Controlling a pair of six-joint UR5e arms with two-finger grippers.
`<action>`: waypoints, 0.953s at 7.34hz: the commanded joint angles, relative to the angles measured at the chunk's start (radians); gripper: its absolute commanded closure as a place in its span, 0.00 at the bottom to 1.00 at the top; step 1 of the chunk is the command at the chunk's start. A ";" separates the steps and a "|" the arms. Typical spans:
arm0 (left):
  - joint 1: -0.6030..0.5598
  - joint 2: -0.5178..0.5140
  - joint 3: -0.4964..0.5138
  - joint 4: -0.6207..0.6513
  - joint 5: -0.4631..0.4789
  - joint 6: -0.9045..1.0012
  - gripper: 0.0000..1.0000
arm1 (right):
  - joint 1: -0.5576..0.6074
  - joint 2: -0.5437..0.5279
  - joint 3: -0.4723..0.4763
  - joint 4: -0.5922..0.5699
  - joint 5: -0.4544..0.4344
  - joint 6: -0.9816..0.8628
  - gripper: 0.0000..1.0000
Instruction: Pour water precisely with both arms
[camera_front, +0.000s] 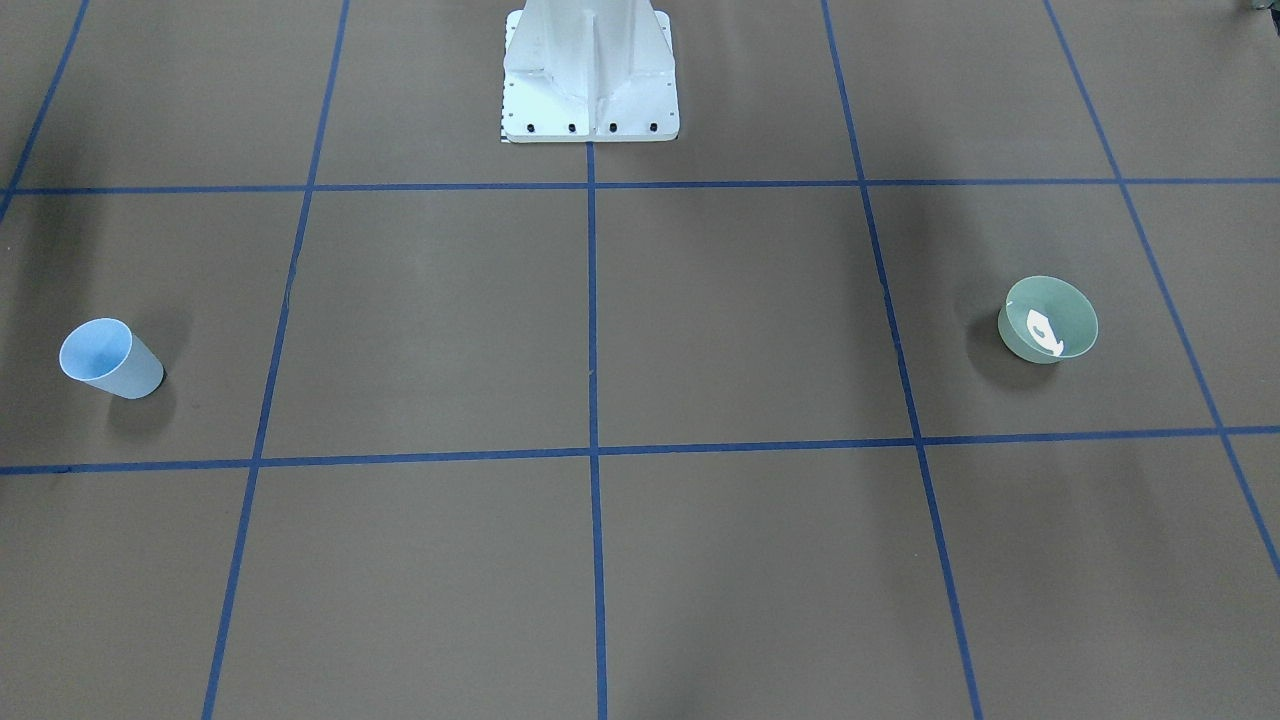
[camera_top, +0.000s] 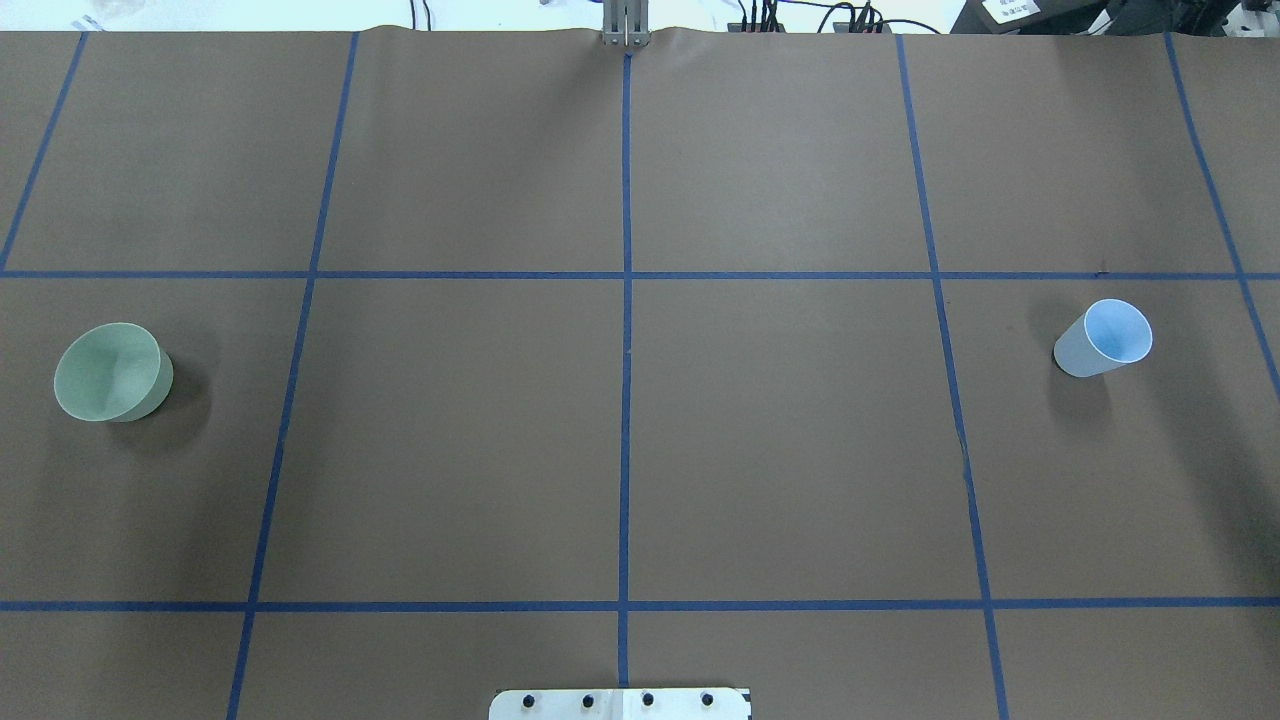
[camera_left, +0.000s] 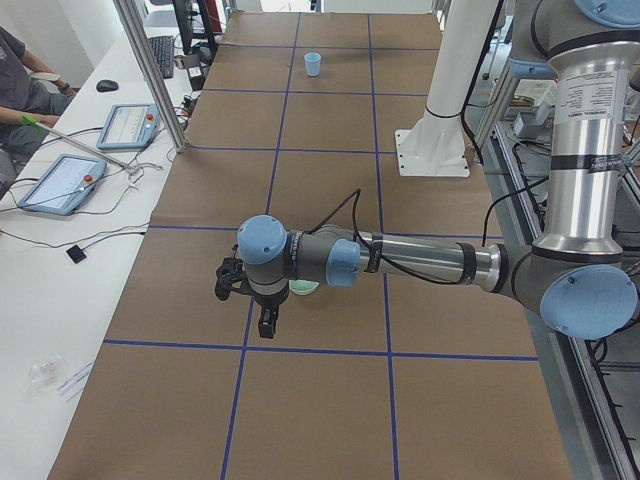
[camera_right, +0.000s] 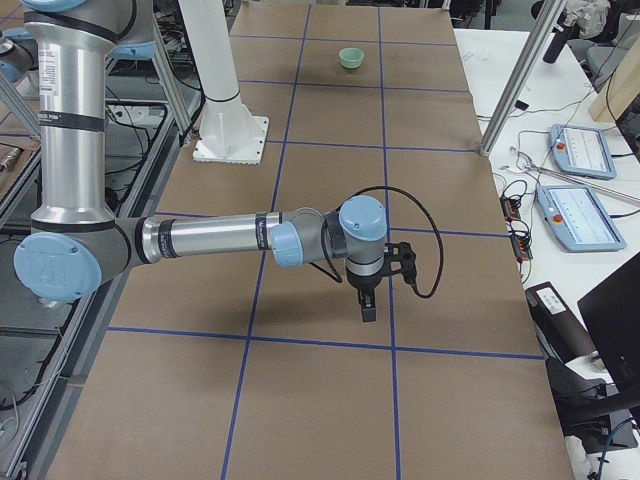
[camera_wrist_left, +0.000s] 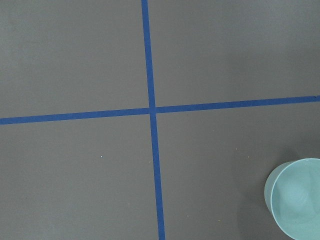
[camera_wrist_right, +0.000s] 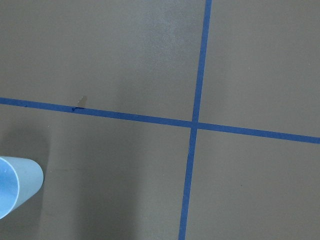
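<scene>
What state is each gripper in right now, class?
Left gripper: cannot be told from the side view.
Right gripper: cannot be told from the side view.

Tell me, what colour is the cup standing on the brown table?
Pale blue. The cup shows best in the overhead exterior view, where its open mouth faces the camera.
</scene>
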 joint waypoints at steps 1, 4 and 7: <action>0.000 0.002 0.001 -0.002 -0.001 0.001 0.00 | -0.001 0.000 -0.004 -0.002 0.008 0.000 0.00; 0.001 0.005 0.000 -0.003 -0.002 0.001 0.00 | -0.001 0.002 -0.007 -0.002 0.015 0.000 0.00; 0.001 -0.007 -0.004 -0.006 -0.002 0.001 0.00 | 0.001 -0.006 -0.004 -0.002 0.018 0.000 0.00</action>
